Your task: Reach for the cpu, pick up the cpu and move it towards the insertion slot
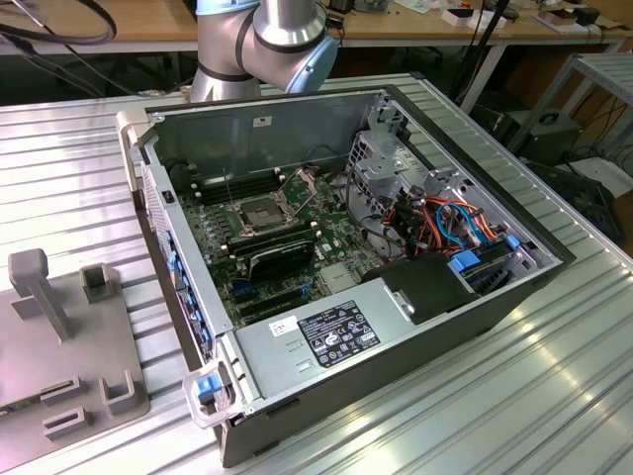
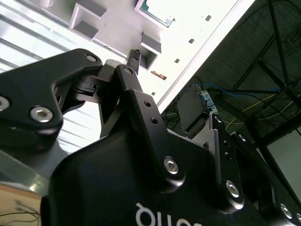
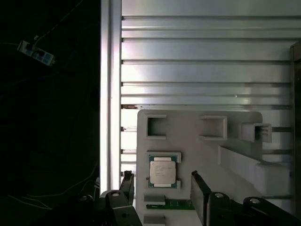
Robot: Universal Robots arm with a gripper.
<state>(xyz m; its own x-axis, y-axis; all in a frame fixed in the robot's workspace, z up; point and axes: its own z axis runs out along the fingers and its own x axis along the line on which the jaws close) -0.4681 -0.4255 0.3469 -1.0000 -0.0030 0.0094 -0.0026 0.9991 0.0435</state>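
Silver-grey cpu [image 3: 163,170] sits flat in a shallow nest [image 3: 164,154] on the grey plate [image 3: 188,141], which lies on the ribbed aluminium counter [image 3: 197,61]; nothing grips it. Step in hand, as I judge it: late in the reach, with the arm over the plate and the pick not yet made. Jaws stand apart in the first wrist view, one tip to either side of the cpu. The cpu is roughly midway between them, with a clear gap on each side and no contact visible. Height of the tips above the cpu cannot be read from that view. In the second wrist view one jaw tip shows against the plate with the cpu [image 2: 156,8] beyond it and apart from it, so I take the jaws to hover above the nest, not down at it. Slot [image 1: 259,214] is inside the open case [image 1: 297,124] in the exterior view: shiny frame, dark centre, hinged plate apparently raised. The case stands to the exterior view's right of the grey plate, so slot and cpu are well apart. Next move, in my estimate, calls for a straight descent with the jaws square to two opposite cpu edges, low enough to catch the thin edge yet clear of the nest lips, then a gentle close. Risk: a skewed close could tilt the cpu in its nest.
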